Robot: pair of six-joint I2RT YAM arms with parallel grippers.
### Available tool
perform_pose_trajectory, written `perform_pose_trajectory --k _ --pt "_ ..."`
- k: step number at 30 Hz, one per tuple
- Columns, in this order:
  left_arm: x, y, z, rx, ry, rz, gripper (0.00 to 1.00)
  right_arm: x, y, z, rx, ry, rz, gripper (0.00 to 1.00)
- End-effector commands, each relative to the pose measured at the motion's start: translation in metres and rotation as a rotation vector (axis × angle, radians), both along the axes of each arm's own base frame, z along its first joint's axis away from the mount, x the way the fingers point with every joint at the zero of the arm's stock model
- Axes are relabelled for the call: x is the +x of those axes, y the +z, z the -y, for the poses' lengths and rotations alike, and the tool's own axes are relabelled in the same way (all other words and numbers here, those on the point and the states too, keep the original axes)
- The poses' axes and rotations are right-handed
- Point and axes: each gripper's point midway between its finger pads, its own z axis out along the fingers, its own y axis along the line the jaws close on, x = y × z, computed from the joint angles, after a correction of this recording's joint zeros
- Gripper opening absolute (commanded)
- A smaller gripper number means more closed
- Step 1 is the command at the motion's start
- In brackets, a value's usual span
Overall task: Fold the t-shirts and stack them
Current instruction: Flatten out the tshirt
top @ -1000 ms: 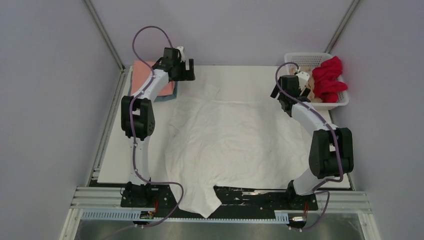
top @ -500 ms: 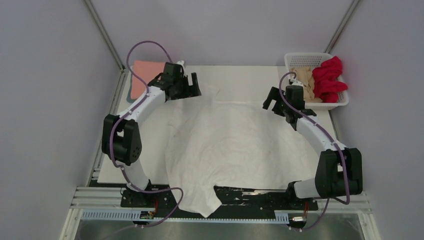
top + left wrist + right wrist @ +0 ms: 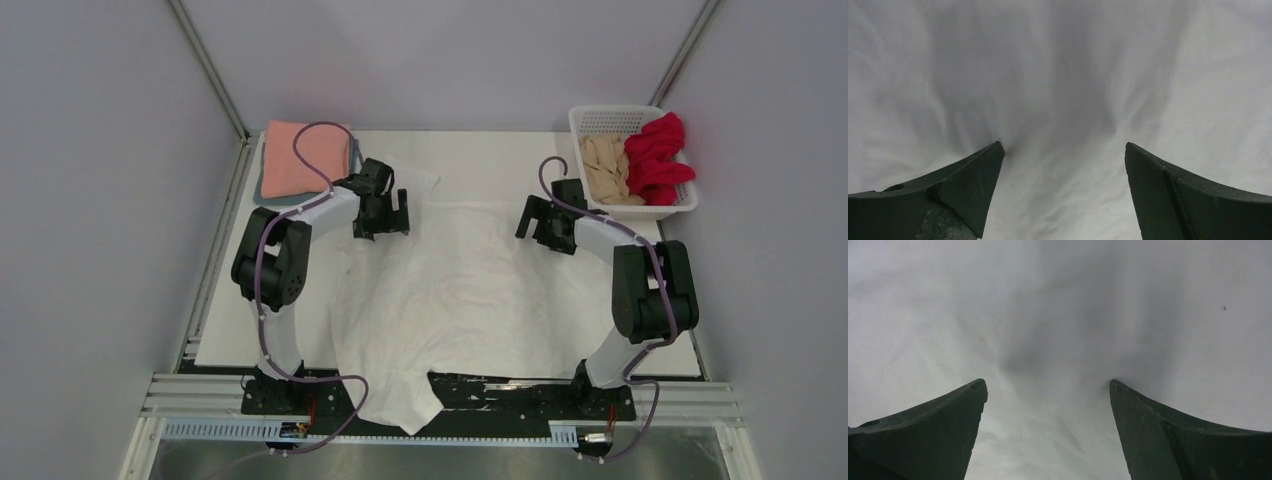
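You are about 2 shirts into 5, judging by the layout. At the far left corner of the surface (image 3: 480, 150), the salmon pink t-shirt (image 3: 300, 160) lies folded on top of the grey-blue t-shirt (image 3: 268, 199), which looks like the finished stack. The white t-shirt (image 3: 460, 290) is spread flat in the middle, unfolded, with its near edge hanging over the front of the surface. Your left end effector (image 3: 1063, 146) and right end effector (image 3: 1048, 382) both sit low over its far part, fingers wide apart with nothing between them but cloth below. The beige t-shirt (image 3: 603, 165) and red t-shirt (image 3: 658, 155) wait crumpled in the white lattice basket (image 3: 585, 113).
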Motion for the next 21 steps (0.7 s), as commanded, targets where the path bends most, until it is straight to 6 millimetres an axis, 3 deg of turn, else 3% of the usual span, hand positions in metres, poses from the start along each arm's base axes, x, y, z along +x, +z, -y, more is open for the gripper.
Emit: perform_pose_trajectory --k 1,2,8,10,16,21 --pt "0.027 -0.010 -0.012 0.059 0.063 -0.013 1.00 0.022 -0.004 0.000 -0.005 -0.022 0.003 1.00" --pt "0.029 -0.021 -0.017 0.061 0.078 -0.045 1.00 0.024 -0.010 0.000 -0.007 -0.021 -0.012 1.00" --pt "0.064 -0.034 -0.034 0.049 0.119 -0.095 1.00 0.052 -0.019 0.003 -0.040 -0.032 -0.019 1.00" --pt "0.084 -0.028 -0.029 0.018 0.106 -0.083 1.00 0.066 -0.020 0.004 -0.053 -0.028 -0.014 1.00" --pt "0.118 -0.031 -0.029 -0.002 0.095 -0.079 1.00 0.106 -0.024 0.009 -0.090 -0.041 -0.005 1.00" --pt "0.143 -0.016 -0.029 -0.021 0.076 -0.025 1.00 0.129 -0.011 0.016 -0.128 -0.049 0.036 1.00"
